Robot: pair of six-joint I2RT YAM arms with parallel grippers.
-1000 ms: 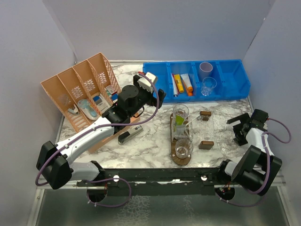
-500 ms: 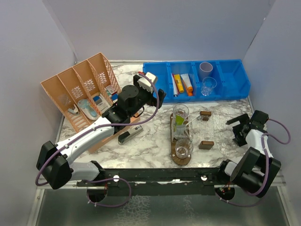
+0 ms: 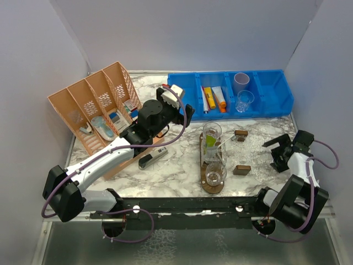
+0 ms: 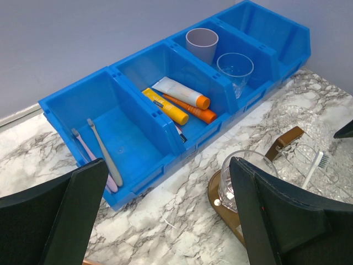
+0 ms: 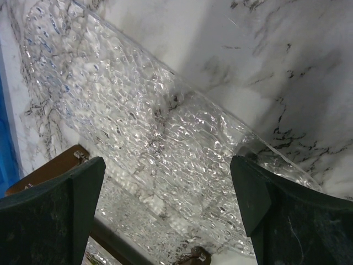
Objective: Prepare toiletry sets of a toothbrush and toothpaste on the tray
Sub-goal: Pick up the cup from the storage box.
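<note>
- Marble table (image 3: 176,172) fills the middle of the top view, and all the work lies on it.
- Blue bin (image 3: 271,88) runs along the upper right; we see a mauve cup (image 3: 241,81) and a spare tumbler (image 3: 245,101) in it.
- Tray (image 3: 212,190) lies lower centre, lengthwise up the frame, with tumblers in a row on it.
- Left gripper (image 4: 167,165) hangs at centre with jaws spread wide, holding nothing, just short of the bin's near wall.
- Right gripper (image 5: 166,160), likewise spread and empty, hovers at the right edge over a clear dimpled sheet (image 5: 165,127) beside the tray.
- Middle tumbler (image 3: 212,130) holds a lime tube (image 3: 210,142) and a pale brush (image 3: 222,145), so we judge one set done.
- Lowest tumbler (image 3: 215,175) looks empty, so we judge at least one set left; the upper tumbler looks empty too.
- Tubes (image 4: 182,94) wait in the bin, centre of the left wrist view.
- Brushes (image 4: 105,157), two of them, lie in the compartment at lower left there.
</note>
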